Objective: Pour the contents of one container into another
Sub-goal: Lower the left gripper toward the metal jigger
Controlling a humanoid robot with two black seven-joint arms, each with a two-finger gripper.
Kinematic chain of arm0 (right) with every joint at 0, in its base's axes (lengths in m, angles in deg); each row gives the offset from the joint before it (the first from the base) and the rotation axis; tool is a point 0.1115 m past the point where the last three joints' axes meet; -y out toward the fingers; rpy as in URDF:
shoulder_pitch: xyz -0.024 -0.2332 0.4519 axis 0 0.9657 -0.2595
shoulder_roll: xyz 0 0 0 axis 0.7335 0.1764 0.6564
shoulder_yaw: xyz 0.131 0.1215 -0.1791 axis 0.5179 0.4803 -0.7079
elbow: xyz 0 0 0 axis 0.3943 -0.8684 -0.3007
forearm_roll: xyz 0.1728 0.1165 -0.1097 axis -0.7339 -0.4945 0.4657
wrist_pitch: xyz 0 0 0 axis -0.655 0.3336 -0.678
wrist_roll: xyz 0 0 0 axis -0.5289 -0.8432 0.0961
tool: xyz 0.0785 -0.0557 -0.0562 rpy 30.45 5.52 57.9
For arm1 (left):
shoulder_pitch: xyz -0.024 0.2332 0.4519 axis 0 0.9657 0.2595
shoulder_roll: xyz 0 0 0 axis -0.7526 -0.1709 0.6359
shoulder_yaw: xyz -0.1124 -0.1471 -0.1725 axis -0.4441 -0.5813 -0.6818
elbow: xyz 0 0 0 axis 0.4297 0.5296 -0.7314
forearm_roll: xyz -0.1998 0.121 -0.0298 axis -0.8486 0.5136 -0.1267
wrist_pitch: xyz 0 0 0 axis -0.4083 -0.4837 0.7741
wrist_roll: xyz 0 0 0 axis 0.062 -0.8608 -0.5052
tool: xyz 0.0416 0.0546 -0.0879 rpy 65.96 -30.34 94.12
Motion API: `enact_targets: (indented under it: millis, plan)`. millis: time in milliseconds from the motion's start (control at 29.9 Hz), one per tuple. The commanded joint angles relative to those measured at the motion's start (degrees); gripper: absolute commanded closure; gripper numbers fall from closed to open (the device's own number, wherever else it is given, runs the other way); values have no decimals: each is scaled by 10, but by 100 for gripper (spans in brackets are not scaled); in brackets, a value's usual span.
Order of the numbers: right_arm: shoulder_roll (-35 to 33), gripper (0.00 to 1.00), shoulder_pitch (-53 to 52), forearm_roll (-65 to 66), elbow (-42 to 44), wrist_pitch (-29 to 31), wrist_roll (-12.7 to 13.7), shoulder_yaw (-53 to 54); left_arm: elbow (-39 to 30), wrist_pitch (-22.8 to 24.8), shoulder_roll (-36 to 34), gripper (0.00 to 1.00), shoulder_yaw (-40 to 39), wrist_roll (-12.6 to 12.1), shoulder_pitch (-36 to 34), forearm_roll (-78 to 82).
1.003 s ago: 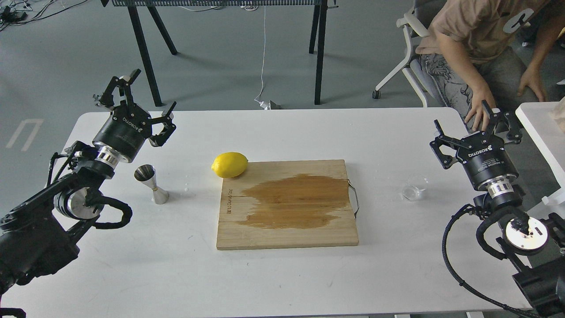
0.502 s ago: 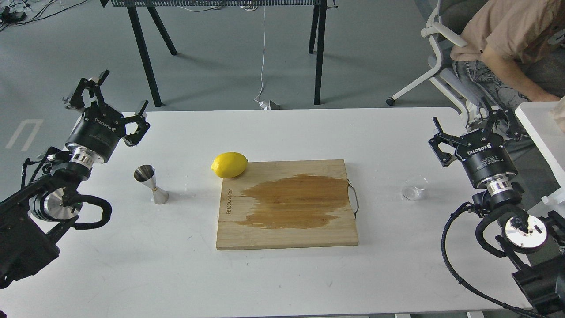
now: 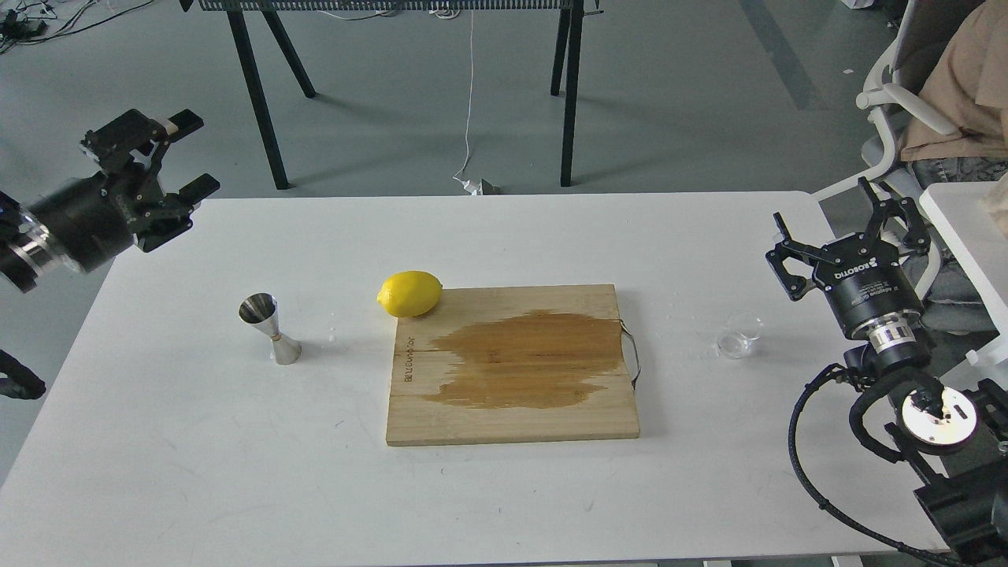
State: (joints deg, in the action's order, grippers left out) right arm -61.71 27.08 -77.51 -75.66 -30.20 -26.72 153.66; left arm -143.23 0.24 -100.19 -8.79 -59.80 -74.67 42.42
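The steel hourglass jigger (image 3: 270, 329) stands upright on the white table (image 3: 504, 504), left of the board. The tiny clear glass cup (image 3: 739, 336) stands upright on the table right of the board. My left gripper (image 3: 189, 153) is open and empty, raised past the table's far left edge, well away from the jigger. My right gripper (image 3: 839, 214) is open and empty, standing up and to the right of the glass cup, apart from it.
A wooden cutting board (image 3: 512, 413) with a dark wet stain lies mid-table, with a lemon (image 3: 409, 294) at its far left corner. A seated person (image 3: 965, 87) on a white chair is at the far right. Black table legs (image 3: 568, 87) stand behind.
My left arm has pulled back to the left and up, away from the jigger and off the table. The person's chair has rolled away to the right. The right gripper has barely moved.
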Motion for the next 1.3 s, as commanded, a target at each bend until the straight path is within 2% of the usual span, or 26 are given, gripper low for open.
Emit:
enact_targets:
  millis: [0,100,234,368,568,736,1070,1271]
  plan:
    - [0,1,-1,0,0,0,0,0,-35,-116,-9,1,31,0,10,78]
    - [0,1,-1,0,0,0,0,1,-51,-229,-11,1,69,0,25,89]
    - [0,1,0,0,1,0,0,-2,-75,-357,-10,1,66,0,61,91]
    - [1,1,2,1,3,0,0,-6,-96,-438,-13,1,61,0,83,90]
    - [2,1,2,1,3,0,0,-7,-102,-451,-13,0,57,0,100,92]
    - [2,1,1,1,11,0,0,-6,-98,-535,2,1,58,0,132,146]
    - [2,1,4,2,16,0,0,-8,-79,-538,57,1,55,0,190,283]
    - [1,1,6,2,16,0,0,-8,-7,-538,95,1,56,0,217,374]
